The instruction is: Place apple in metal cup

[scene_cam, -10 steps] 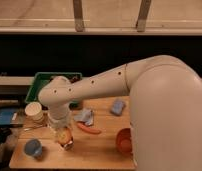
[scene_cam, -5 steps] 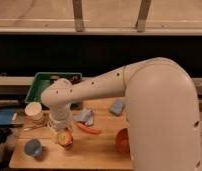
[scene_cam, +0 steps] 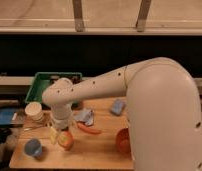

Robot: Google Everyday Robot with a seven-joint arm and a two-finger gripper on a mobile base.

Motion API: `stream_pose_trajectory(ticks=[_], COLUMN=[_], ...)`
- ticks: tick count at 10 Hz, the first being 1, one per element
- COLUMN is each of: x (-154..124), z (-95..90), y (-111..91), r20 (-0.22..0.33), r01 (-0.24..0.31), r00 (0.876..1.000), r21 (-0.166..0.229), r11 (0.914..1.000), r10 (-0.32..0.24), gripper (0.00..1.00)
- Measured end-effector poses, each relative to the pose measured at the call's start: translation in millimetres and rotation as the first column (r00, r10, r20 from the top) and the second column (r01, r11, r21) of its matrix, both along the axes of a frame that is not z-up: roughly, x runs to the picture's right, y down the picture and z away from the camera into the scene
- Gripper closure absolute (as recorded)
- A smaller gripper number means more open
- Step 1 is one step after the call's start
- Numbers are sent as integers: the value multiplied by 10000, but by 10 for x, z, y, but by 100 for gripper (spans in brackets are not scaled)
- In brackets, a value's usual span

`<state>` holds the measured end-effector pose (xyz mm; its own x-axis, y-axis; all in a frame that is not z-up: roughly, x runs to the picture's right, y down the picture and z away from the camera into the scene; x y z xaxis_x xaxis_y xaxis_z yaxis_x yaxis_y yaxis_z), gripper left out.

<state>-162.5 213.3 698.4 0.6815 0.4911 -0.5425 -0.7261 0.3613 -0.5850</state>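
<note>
Nearest, on the wooden table [scene_cam: 94, 150]: blue cup [scene_cam: 33, 147] at left, gripper [scene_cam: 63, 136] just beside it, jaws open above the apple [scene_cam: 65, 140]. Farther back, a red-orange vegetable [scene_cam: 89, 129], then a green bin [scene_cam: 41, 82].

On the wooden desk [scene_cam: 94, 152], a blue cup [scene_cam: 33, 147] sits at eight o'clock, a long red-orange vegetable [scene_cam: 89, 129] lies near centre, a red-orange bowl [scene_cam: 122, 140] sits at four o'clock, a pale blue block [scene_cam: 117, 107] at two, and a green bin [scene_cam: 44, 85] at eleven.
</note>
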Motion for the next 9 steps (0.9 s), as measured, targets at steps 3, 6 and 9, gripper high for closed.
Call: stream_pose_trajectory(ticks=[3,6,9], x=[27,183,652], z=[-93,-314,-262], y=[-176,-628,-1167], r20=[-215,-821,-2044], r01=[80,-122,-1183], r00=[9997,9963,9572], r21=[554,1810,3694], r11=[9984,9834,9217], r10=[-68,274,2048], gripper=[26,26,26])
